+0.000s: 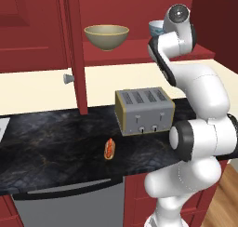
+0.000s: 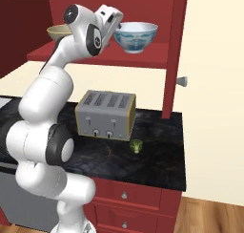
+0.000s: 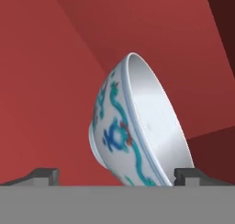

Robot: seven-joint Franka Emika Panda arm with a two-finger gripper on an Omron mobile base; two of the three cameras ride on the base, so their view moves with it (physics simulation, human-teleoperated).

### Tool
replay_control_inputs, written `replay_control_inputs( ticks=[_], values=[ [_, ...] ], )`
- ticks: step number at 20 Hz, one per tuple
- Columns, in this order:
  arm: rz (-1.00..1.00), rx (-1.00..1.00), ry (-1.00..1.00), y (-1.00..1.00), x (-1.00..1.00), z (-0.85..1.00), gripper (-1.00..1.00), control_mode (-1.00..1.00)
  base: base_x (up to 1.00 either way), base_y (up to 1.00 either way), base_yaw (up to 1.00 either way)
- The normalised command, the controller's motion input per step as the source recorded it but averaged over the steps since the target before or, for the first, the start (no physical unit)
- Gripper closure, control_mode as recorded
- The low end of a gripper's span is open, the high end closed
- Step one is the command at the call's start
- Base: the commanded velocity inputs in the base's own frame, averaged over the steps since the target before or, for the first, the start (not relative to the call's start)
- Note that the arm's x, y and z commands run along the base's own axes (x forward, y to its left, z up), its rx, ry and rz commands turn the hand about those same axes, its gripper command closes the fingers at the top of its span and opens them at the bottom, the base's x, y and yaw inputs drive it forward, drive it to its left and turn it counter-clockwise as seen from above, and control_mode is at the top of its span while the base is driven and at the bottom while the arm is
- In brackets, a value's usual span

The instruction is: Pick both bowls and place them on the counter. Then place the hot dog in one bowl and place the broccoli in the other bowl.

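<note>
While the gripper [image 3: 114, 175] is held fully spread and empty before the white bowl [image 2: 136, 35] on the red shelf [image 2: 143, 61], its rim at five o'clock could be clipped and the bowl pushed back.

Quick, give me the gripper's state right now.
Gripper: open, holding nothing; its fingers stand wide to either side of the white blue-patterned bowl on the red shelf.
</note>
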Motion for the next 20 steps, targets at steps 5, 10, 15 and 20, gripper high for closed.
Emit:
replay_control_inputs(
  ticks=[5,10,15,20],
  values=[
    [0.0,-0.01,0.04,-0.01,0.18,0.0,-1.0,-1.0,0.0,0.0,0.0],
    [0.0,0.0,0.0,-0.04,0.24,0.0,-1.0,-1.0,0.0,0.0,0.0],
    [0.0,0.0,0.0,-0.09,0.22,-0.02,-1.0,-1.0,0.0,0.0,0.0],
    [0.0,0.0,0.03,-0.08,0.23,-0.06,-1.0,-1.0,0.0,0.0,0.0]
  ],
)
